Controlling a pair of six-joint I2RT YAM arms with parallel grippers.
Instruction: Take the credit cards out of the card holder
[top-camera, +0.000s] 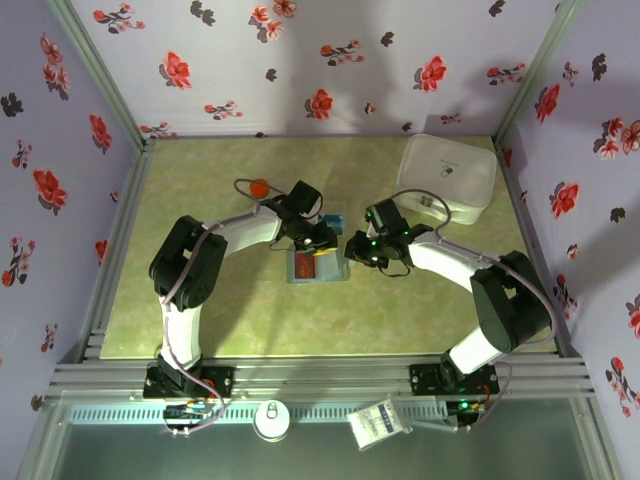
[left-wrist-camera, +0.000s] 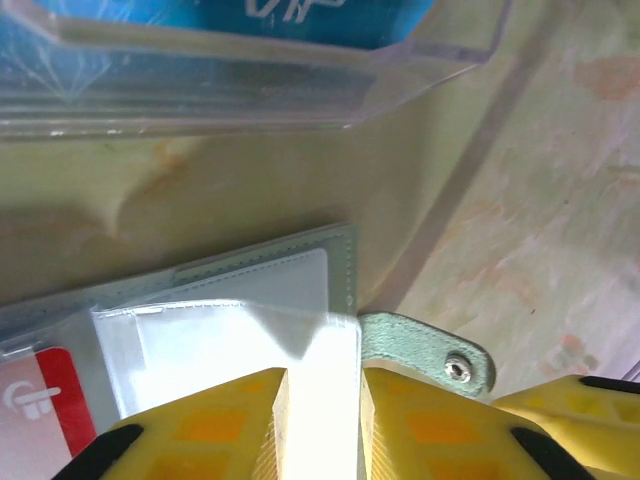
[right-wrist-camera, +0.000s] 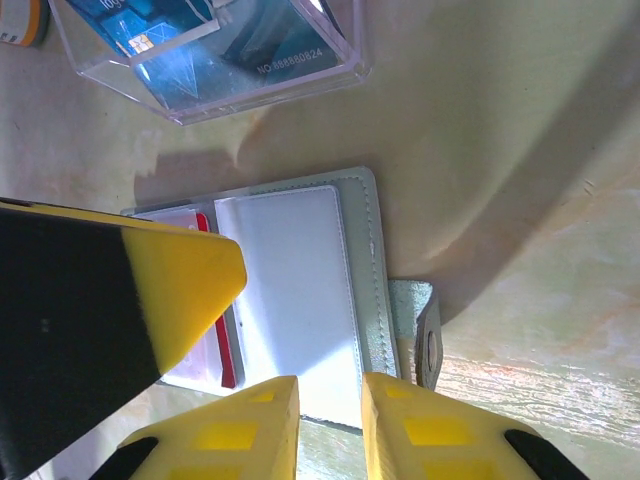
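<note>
The grey-blue card holder (top-camera: 318, 268) lies open on the table between both arms. A red credit card (right-wrist-camera: 228, 360) sits in a clear pocket of its left panel (left-wrist-camera: 45, 400). The left gripper (left-wrist-camera: 322, 378) is over the holder's right edge, beside the snap tab (left-wrist-camera: 458, 368). A creased white sleeve leaf (left-wrist-camera: 250, 330) fills the narrow gap between its fingers. The right gripper (right-wrist-camera: 330, 382) has its fingers (right-wrist-camera: 250, 415) a narrow gap apart over the right panel's near edge (right-wrist-camera: 355, 270). Whether either pinches anything I cannot tell. The left gripper's finger (right-wrist-camera: 100, 300) covers much of the left panel.
A clear plastic box (right-wrist-camera: 200, 60) with blue printed cards inside sits just beyond the holder (left-wrist-camera: 250, 60). An orange-capped bottle (top-camera: 259, 187) stands at the back left. A large white lidded container (top-camera: 447, 177) fills the back right corner. Walls enclose the table.
</note>
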